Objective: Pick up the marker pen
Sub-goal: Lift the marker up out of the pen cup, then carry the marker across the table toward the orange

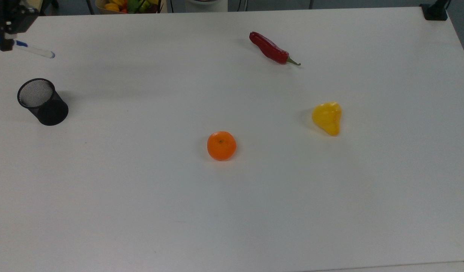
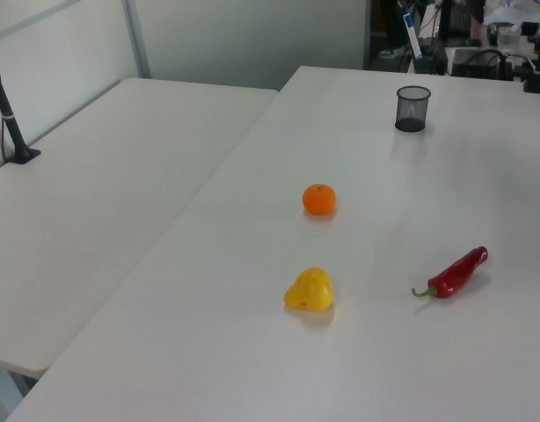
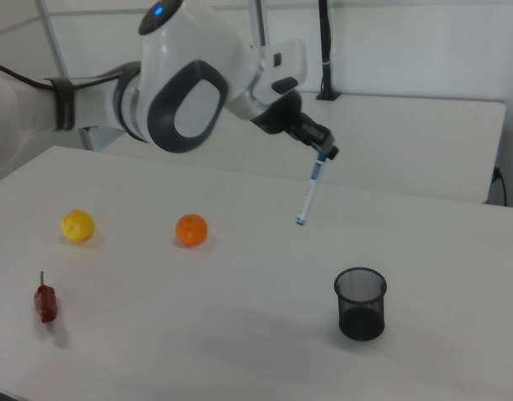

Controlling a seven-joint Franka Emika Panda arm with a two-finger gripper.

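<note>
My gripper is shut on the blue-capped end of the marker pen, at the top view's upper left corner. The white barrel sticks out toward the top view's right. In the right view the gripper holds the marker pen hanging tip-down and slightly tilted, well above the table. It hangs clear of the black mesh cup, up and toward the right view's left of it. The left view shows the marker pen above and behind the cup.
The mesh cup stands upright at the top view's left. An orange, a yellow pear-shaped fruit and a red chilli lie spread over the white table. A fruit basket sits past the far edge.
</note>
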